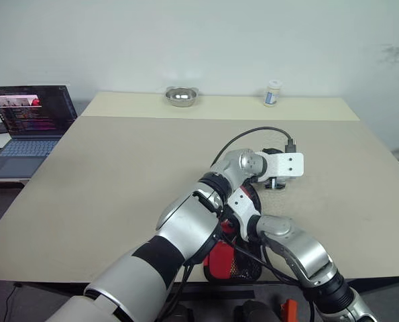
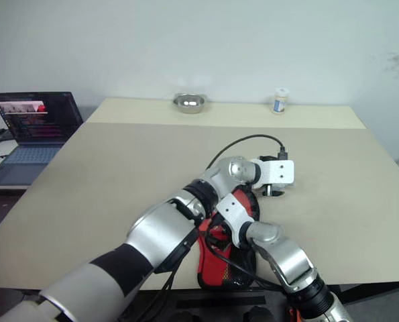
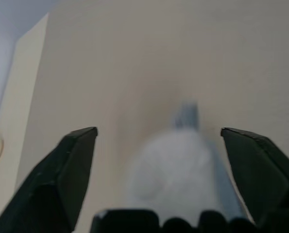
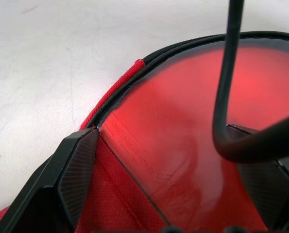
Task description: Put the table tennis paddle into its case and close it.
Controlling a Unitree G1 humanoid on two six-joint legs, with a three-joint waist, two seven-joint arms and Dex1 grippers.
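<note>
Paddle [image 4: 193, 121] red face inside open case [image 4: 116, 90], R end effector [image 4: 171, 182] astride.

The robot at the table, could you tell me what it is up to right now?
It is packing a table tennis paddle into its red case, which lies at the table's near edge. The paddle's red face already sits inside the case, whose zip edge is not yet closed. The right gripper hangs open right over it, and the left gripper is open over the tabletop, with something white between its fingers.
</note>
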